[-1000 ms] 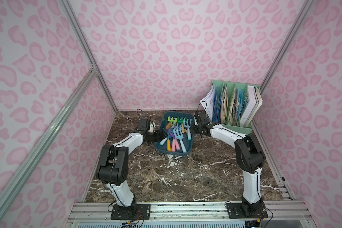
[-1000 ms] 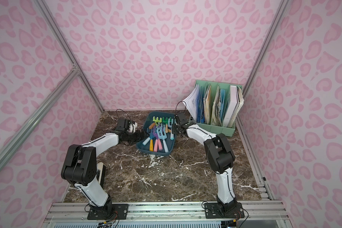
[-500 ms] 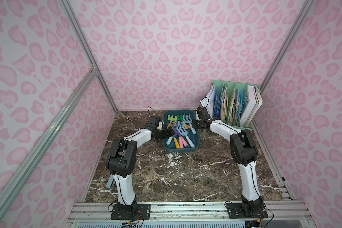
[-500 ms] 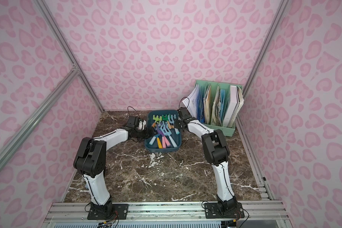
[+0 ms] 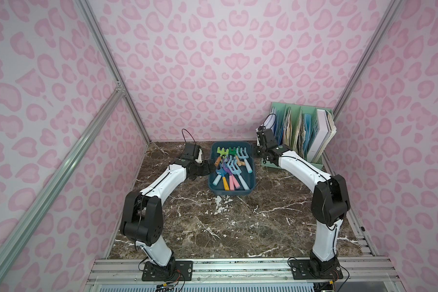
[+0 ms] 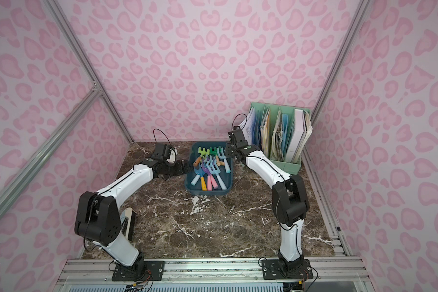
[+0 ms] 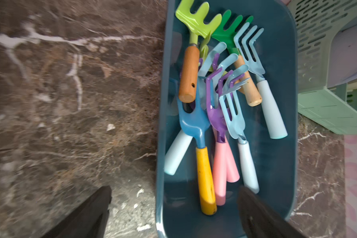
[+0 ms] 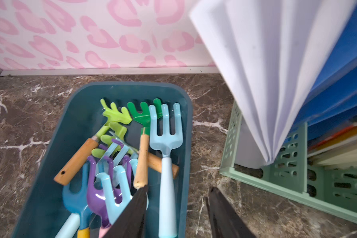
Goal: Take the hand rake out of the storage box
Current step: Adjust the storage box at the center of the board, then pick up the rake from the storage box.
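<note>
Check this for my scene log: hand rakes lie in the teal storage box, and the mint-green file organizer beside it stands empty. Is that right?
Not quite. The hand rakes do lie in the storage box, and the file organizer stands beside it, but it is not empty: both top views show books and folders filling it.

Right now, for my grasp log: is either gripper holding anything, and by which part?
Nothing is held. The left gripper and right gripper stand open, each raised well above the table; the hand rakes lie free.
</note>
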Controlling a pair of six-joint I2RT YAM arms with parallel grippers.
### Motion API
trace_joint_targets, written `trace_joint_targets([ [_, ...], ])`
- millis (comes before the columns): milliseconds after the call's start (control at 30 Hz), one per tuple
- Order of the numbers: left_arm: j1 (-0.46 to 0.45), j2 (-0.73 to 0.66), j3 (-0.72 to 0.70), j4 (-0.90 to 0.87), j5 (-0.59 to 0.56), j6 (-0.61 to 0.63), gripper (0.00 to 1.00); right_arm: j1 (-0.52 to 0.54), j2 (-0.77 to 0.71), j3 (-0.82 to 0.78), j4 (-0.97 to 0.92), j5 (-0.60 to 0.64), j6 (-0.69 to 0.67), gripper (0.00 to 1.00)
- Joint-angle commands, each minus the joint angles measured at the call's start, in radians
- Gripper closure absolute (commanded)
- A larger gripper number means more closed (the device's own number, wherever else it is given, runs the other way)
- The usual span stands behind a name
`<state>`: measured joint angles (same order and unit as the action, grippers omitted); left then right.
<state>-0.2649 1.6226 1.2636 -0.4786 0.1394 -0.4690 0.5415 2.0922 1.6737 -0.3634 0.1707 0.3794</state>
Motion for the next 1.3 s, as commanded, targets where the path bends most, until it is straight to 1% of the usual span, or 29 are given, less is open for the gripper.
trace_joint_targets([
  [0,0.001,-0.113,-0.050,-0.051,-0.129,0.036,0.02,0.064,0.014,0.007,-0.053,0.038,-0.070,0.50],
  [67,0.000,-0.202,-0.105,-0.021,-0.152,0.038,0.01,0.084,0.047,0.029,-0.084,0.057,-0.081,0.53],
  [167,0.000,-0.312,-0.190,0.038,-0.179,0.042,0.02,0.082,0.112,0.083,-0.124,0.056,-0.105,0.54],
  [300,0.000,-0.377,-0.240,0.074,-0.173,0.063,0.02,0.076,0.227,0.195,-0.197,0.064,-0.147,0.54],
  [400,0.000,-0.382,-0.236,0.063,-0.167,0.081,0.02,0.069,0.277,0.231,-0.213,0.055,-0.139,0.56],
  [467,0.000,-0.380,-0.234,0.061,-0.161,0.089,0.01,0.069,0.303,0.253,-0.226,0.072,-0.131,0.56],
  [633,-0.001,-0.385,-0.249,0.081,-0.141,0.097,0.01,0.070,0.364,0.322,-0.295,0.177,-0.116,0.56],
  [700,0.000,-0.388,-0.256,0.084,-0.142,0.099,0.01,0.068,0.366,0.315,-0.289,0.186,-0.118,0.56],
  [800,-0.001,-0.385,-0.254,0.076,-0.149,0.098,0.01,0.060,0.377,0.319,-0.281,0.131,-0.136,0.57],
  [1000,0.000,-0.372,-0.245,0.062,-0.151,0.099,0.02,0.024,0.384,0.316,-0.254,-0.035,-0.146,0.59],
  [1100,0.000,-0.373,-0.248,0.065,-0.150,0.098,0.02,0.022,0.398,0.328,-0.262,-0.067,-0.148,0.59],
  [1167,0.000,-0.371,-0.247,0.064,-0.147,0.097,0.02,0.027,0.414,0.342,-0.273,-0.070,-0.145,0.59],
  [1200,0.000,-0.372,-0.247,0.065,-0.147,0.096,0.02,0.029,0.423,0.352,-0.283,-0.050,-0.144,0.59],
  [1267,0.000,-0.372,-0.251,0.068,-0.152,0.095,0.02,0.032,0.458,0.404,-0.338,0.046,-0.113,0.60],
])
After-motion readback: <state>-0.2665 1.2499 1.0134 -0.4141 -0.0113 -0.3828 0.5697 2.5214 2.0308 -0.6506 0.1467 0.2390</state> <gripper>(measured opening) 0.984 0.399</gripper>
